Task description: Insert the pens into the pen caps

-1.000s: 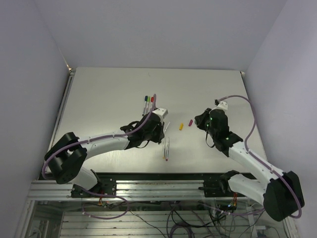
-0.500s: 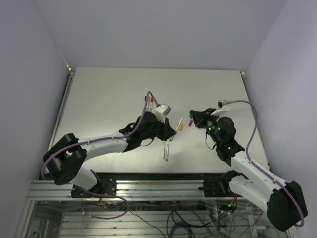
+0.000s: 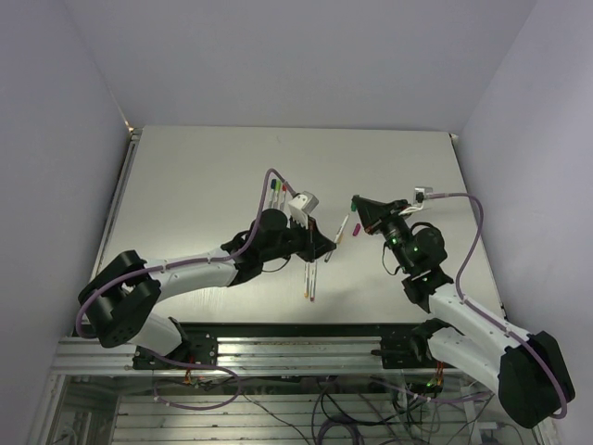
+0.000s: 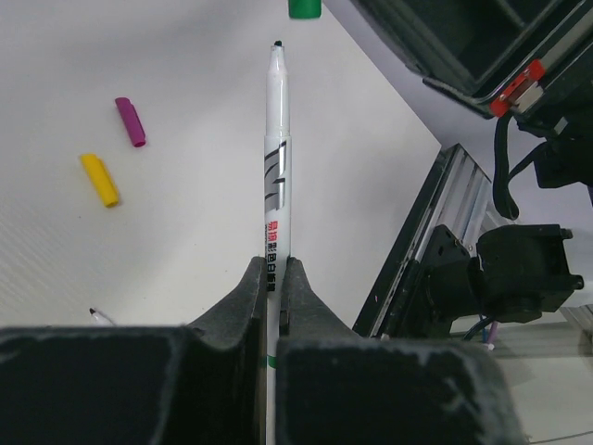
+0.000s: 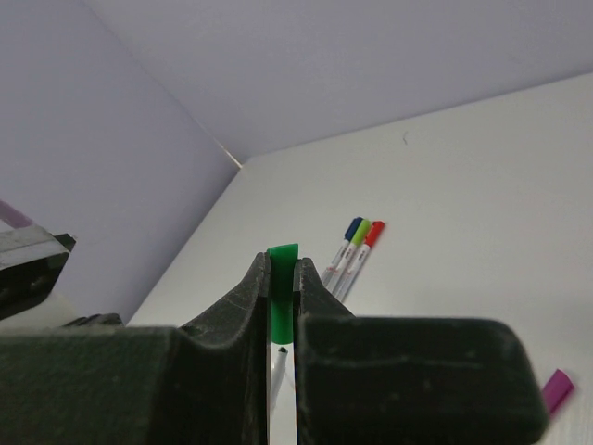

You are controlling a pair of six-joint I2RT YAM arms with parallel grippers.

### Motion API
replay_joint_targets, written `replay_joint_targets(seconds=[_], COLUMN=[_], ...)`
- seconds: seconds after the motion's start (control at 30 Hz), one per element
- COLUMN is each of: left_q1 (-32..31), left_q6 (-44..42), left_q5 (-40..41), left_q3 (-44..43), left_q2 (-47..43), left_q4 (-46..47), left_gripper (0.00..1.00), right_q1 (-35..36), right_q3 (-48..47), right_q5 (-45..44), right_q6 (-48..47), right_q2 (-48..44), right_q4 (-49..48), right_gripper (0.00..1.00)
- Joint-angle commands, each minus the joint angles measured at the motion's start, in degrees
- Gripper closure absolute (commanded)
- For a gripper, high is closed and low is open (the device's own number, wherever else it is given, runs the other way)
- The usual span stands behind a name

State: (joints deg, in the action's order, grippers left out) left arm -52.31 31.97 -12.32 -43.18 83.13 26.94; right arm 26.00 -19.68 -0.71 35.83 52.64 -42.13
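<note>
Two black-and-white robot arms are meeting over the middle of a pale grey counter [image 3: 185, 176], the left arm [image 3: 195, 267] reaching in from the near-left corner and the right arm [image 3: 468, 313] from the near-right corner. The left gripper [image 4: 275, 273] is clamping its fingers on a thin white marker pen [image 4: 275, 130], holding it above the counter. The pen's dark tip is pointing at a stubby green plastic cap [image 5: 281, 311], with a small gap showing between them. The right gripper [image 5: 281, 264] is pinching that cap between its fingers. Three capped pens [image 3: 278, 192], topped blue, green and red, are lying side by side toward the far edge. Two bare pens [image 3: 310, 278] are lying toward the near edge. A yellow cap [image 4: 99, 179] and a purple cap [image 4: 131, 121] are resting loose near the counter's middle.
</note>
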Motion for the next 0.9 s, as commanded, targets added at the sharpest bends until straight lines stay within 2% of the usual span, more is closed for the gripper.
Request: replay_joint_targets(seconds=[0.0,0.87], left_q1=[0.04,0.09], left_q6=[0.38,0.29], left_q5=[-1.09,0.48], left_q3=[0.64,1.29], left_q2=[-2.07,-2.3], left_q4=[3.59,4.47], left_gripper=[0.93,0.93], right_q1=[0.37,1.68], right_q3=[0.85,1.49], right_q5=[0.41,-0.26], right_q6=[1.11,2.41], right_q2=[0.57,3.04], right_q4=[-5.14,-8.22], right_gripper=[1.0,1.0])
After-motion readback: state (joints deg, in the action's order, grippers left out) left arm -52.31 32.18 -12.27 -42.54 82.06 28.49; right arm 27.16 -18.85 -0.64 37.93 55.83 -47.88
